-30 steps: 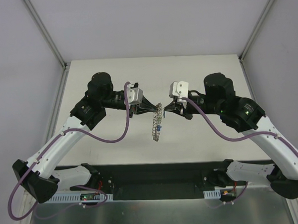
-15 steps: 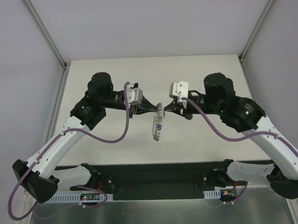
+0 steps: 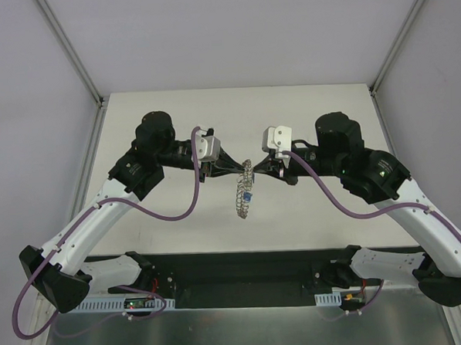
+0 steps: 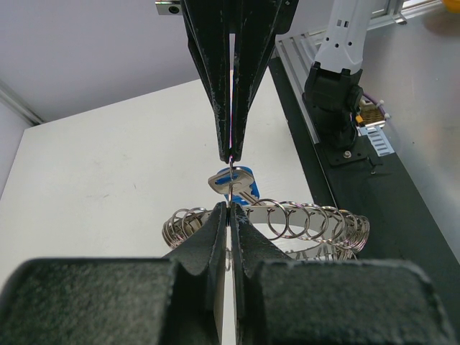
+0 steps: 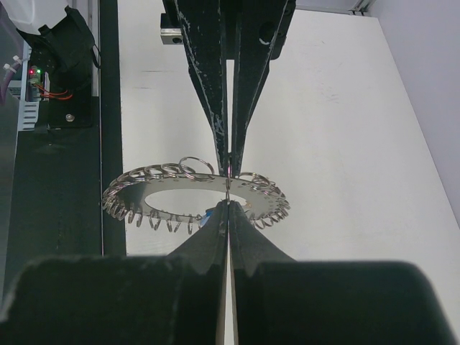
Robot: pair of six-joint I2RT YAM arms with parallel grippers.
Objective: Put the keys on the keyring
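A: Top external view: the keyring [image 3: 244, 189] was held above the worktop [image 3: 173, 114], pinched at its top between both closed end effectors, left [image 3: 240, 169] and right [image 3: 255, 171].

B: A blue-headed key [image 4: 233, 181] was seen hanging there; threading seemed underway, careful alignment needed next.

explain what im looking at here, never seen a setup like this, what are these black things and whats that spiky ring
The overhead picture shows two robot arms bolted at the near edge of a pale table. Each arm ends in a two-finger pincer. The other two pictures come from small cameras on the wrists, so the black wedges at the bottom of each are that arm's own fingers and the ones at the top are the other arm's.

The left gripper and the right gripper meet tip to tip, both shut, at the top of a metal ring held up above the table. Its rim is lined with many small wire loops. A key with a blue head hangs on it. Which gripper bears the ring I cannot tell.
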